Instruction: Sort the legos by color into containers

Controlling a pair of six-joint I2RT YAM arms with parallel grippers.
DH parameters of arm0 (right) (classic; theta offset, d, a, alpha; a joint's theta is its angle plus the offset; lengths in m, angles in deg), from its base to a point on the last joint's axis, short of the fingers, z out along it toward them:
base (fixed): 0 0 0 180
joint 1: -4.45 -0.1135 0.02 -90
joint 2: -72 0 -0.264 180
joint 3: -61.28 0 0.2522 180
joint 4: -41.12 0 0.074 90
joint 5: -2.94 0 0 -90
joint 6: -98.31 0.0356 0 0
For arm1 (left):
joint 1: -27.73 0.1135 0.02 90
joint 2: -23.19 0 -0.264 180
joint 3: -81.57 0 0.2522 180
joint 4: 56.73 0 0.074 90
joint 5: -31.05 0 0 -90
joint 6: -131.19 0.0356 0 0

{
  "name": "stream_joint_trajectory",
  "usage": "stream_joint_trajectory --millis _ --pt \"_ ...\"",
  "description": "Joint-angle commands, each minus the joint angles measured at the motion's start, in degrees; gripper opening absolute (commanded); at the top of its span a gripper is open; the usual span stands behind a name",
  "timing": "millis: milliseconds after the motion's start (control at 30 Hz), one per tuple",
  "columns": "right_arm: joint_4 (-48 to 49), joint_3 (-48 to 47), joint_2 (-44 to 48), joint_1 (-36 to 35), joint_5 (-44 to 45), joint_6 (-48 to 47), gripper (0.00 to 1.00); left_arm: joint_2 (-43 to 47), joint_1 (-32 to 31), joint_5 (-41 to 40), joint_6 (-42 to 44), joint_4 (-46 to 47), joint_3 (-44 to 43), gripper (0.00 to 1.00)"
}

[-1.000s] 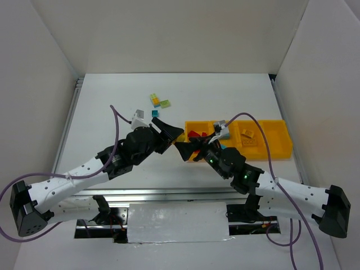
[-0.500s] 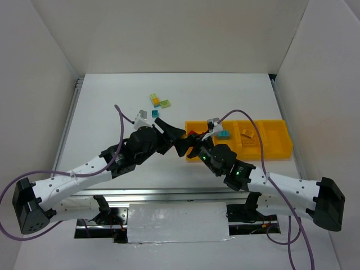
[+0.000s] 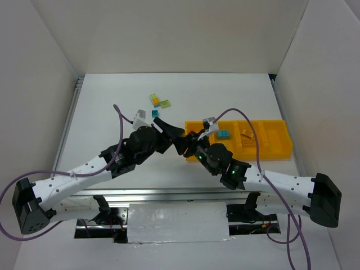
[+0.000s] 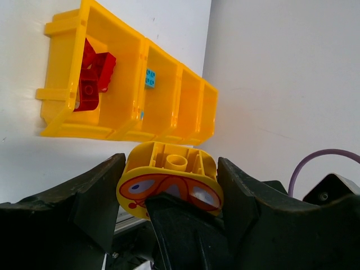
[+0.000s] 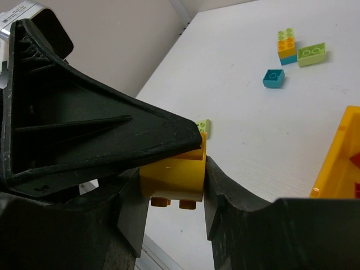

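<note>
- Broadly, a white table (image 3: 112,112) under everything.
- Toward the right edge, midway between near and far, a long yellow-orange tray (image 3: 281,147) of four square containers in a row.
- At the table's middle, just off the tray's left end, left gripper (image 4: 169,163) and right gripper (image 5: 170,171) tip to tip, each clamped from its own side on the same yellow brick (image 4: 169,183), held above the table.
- In the container at the left end, red legos (image 4: 93,79); in the next one along, a teal lego (image 3: 224,134).
- Toward the far edge, left of centre, loose on the table: an orange-yellow-and-teal clump (image 5: 287,45) just beside a pale green brick (image 5: 311,53); nearer and apart, a single teal brick (image 5: 273,77).
- Behind the held brick in the right wrist view, a sliver of pale green (image 5: 203,126); joined to it or not, cannot tell.
</note>
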Motion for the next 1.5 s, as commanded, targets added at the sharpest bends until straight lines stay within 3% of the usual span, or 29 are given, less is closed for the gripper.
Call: stream_joint_trajectory --millis 0,33,67,100,300,433,533,633,800,1133,1333,1400,1433,1467 --pt "8.49 1.70 2.87 0.30 -3.27 -1.84 0.00 2.17 -0.51 0.78 1.80 2.65 0.08 0.50" --pt "8.86 2.41 3.57 0.48 -4.52 -2.72 0.00 2.44 -0.51 0.60 2.24 2.48 0.08 0.66" --pt "8.69 3.37 4.10 1.35 -5.75 -3.51 0.00 2.70 -0.51 0.42 2.94 2.31 -0.18 0.98" --pt "7.81 3.82 5.24 2.23 -7.06 -3.69 0.00 2.70 -0.51 -0.28 4.86 1.78 -0.62 0.99" --pt "-3.43 7.50 11.83 15.57 -14.54 2.62 0.00 2.88 0.45 -9.48 11.73 -12.88 -10.02 1.00" --pt "-22.01 4.46 17.46 26.03 -10.70 5.27 0.00 8.05 3.08 -14.52 17.00 -20.35 -10.38 0.99" --pt "-34.67 -1.08 16.16 34.03 -6.56 5.71 0.00 11.05 4.93 -15.13 28.14 -22.12 -10.90 0.99" --pt "-43.31 -7.24 10.12 47.53 -8.82 5.19 0.00 12.72 5.20 -17.67 33.60 -31.76 -13.79 1.00" --pt "-46.42 -13.57 -0.89 56.88 -10.77 4.04 0.00 16.40 5.20 -20.32 37.92 -37.07 -12.76 1.00" --pt "-48.27 -20.44 -16.01 60.42 -6.73 4.57 0.00 16.77 5.64 -17.60 44.35 -35.75 -4.68 1.00" --pt "-47.65 -20.00 -19.00 60.94 -7.25 4.92 0.15 15.45 5.81 -16.19 43.91 -33.56 -2.03 1.00" --pt "-47.65 -20.17 -19.71 60.95 -7.60 4.92 0.33 15.62 5.90 -15.84 43.91 -33.03 -1.59 0.99" --pt "-47.65 -20.26 -19.80 60.95 -7.60 5.01 0.56 15.80 5.90 -15.84 43.82 -33.12 -1.41 0.99" --pt "-47.65 -20.17 -19.62 60.95 -7.43 5.27 0.62 15.89 5.90 -15.93 43.73 -33.03 -1.33 0.99"
